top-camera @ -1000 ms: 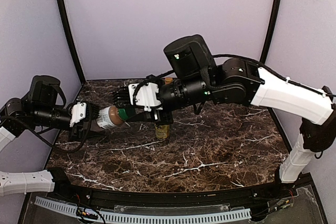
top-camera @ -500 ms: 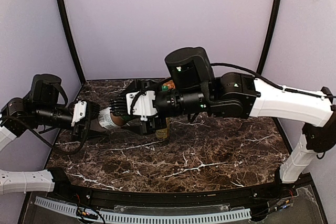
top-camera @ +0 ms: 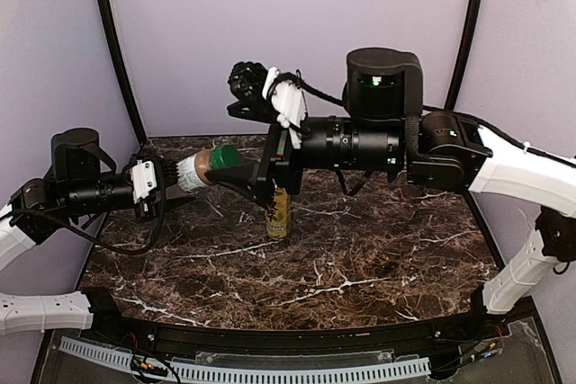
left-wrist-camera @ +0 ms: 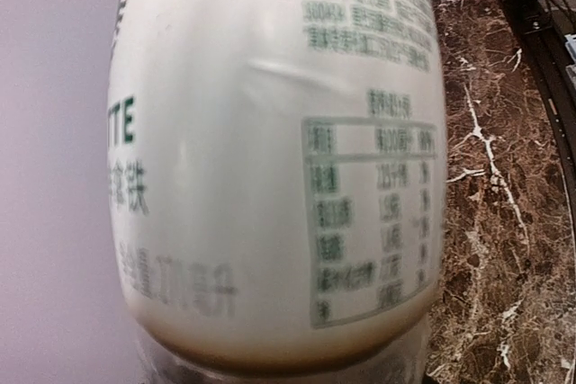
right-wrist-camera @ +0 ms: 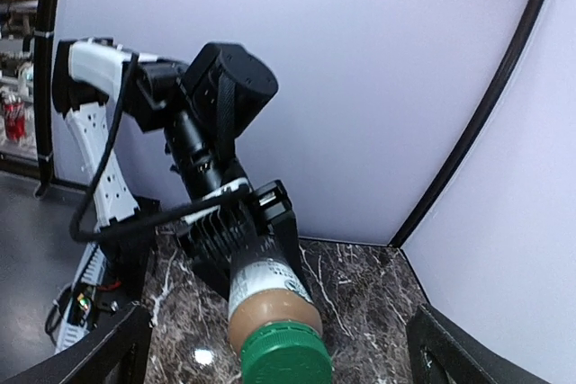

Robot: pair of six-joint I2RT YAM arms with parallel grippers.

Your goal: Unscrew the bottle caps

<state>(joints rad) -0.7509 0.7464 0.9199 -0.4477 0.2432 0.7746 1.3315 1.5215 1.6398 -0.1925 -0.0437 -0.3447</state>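
Left hand (top-camera: 171, 182) is clamped around the lower body of the clear bottle (top-camera: 193, 171), so it's held out sideways in the air over the dark marble desk (top-camera: 360, 267), neck pointing toward the other arm. The left wrist view is basically all bottle: a white label (left-wrist-camera: 270, 159) with green print and a brown band of drink below it. The green cap (top-camera: 225, 157) is on the bottle.

Right hand (top-camera: 255, 139) is wide open, with one finger up high and the other down low. The cap sits in the gap between them, and from its wrist camera neither finger touches it.

Under that hand, a yellowish bottle (top-camera: 279, 215) stands upright on the desk, its top hidden behind the lower finger. Plain lilac wall (top-camera: 288, 15) at the back.
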